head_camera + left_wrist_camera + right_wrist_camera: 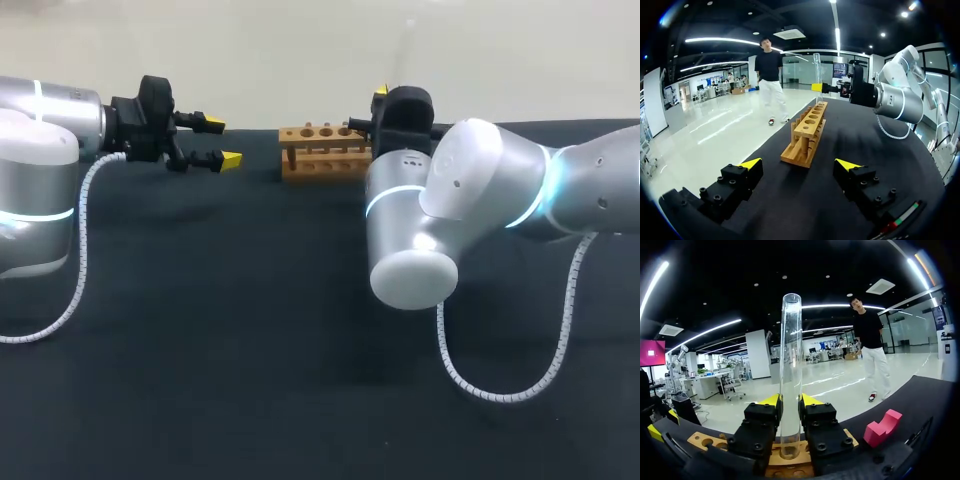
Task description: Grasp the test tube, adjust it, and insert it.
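Test tube (790, 365): upright, clamped between the fingers of the right end effector (790, 401), lower end at a hole in the wooden rack (322, 150). Left end effector (222, 141): fingers apart, level with the rack's other end, above the dark worktop (250, 330).

Now the bench (200, 400), draped in black cloth, is seen filling the middle and lower frame of the head view, its far edge drawn across the upper part. Above that, a pale floor (300, 50) is shown. In the left wrist view, a dark ceiling (790, 15) is crossed by long white light strips (720, 40).
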Action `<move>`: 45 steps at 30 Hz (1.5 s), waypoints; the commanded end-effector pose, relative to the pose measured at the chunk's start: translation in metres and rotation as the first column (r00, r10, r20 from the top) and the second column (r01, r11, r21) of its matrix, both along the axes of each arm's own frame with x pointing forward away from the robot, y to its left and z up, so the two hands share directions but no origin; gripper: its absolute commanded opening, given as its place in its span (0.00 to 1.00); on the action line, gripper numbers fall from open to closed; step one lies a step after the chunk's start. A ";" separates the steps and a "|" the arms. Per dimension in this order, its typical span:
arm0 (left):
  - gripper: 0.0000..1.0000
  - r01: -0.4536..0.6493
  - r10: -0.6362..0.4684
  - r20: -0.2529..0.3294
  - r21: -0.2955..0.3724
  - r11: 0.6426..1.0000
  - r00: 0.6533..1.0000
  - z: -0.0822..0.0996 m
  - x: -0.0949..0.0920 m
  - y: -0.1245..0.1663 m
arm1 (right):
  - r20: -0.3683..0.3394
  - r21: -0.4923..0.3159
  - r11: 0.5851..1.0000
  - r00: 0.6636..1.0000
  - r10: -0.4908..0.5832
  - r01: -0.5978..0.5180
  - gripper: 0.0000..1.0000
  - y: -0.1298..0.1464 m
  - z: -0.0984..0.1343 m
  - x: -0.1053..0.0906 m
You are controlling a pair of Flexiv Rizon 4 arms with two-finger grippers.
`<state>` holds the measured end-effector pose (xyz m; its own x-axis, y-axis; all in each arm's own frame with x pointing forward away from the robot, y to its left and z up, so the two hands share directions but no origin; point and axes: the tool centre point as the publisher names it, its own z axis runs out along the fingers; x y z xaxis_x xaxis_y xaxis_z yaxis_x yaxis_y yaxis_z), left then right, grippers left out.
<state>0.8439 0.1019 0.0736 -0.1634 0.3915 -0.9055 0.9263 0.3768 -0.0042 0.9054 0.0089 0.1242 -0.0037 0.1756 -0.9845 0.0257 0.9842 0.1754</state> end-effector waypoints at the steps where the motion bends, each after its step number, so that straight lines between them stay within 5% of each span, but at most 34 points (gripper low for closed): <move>1: 1.00 -0.002 0.002 0.006 -0.004 1.000 1.000 -0.001 -0.001 0.000 | -0.005 0.004 1.000 1.000 0.004 -0.004 0.00 0.002 -0.006 -0.001; 26: 1.00 -0.002 0.002 0.006 -0.004 1.000 1.000 -0.001 -0.001 0.000 | -0.064 0.040 0.999 0.998 0.003 -0.001 0.00 0.009 -0.038 0.002; 27: 1.00 -0.002 0.002 0.006 -0.004 1.000 1.000 -0.001 -0.001 0.000 | -0.066 0.042 0.999 0.998 0.002 0.000 0.12 0.009 -0.038 0.002; 30: 1.00 -0.002 0.002 0.006 -0.004 1.000 1.000 -0.001 -0.001 0.000 | -0.068 0.045 0.999 0.998 0.003 0.000 0.06 0.010 -0.038 0.000; 37: 1.00 -0.002 0.002 0.006 -0.004 1.000 1.000 -0.001 -0.001 0.000 | -0.072 0.053 0.999 0.997 0.003 0.001 0.19 0.011 -0.038 -0.003; 42: 1.00 -0.002 0.002 0.006 -0.004 1.000 1.000 -0.001 -0.001 0.000 | -0.076 0.056 0.998 0.997 -0.001 0.006 0.49 0.010 -0.037 -0.006; 45: 1.00 -0.002 0.002 0.006 -0.004 1.000 1.000 -0.001 -0.001 0.000 | -0.078 0.055 0.998 0.997 -0.001 0.006 0.54 0.010 -0.036 -0.007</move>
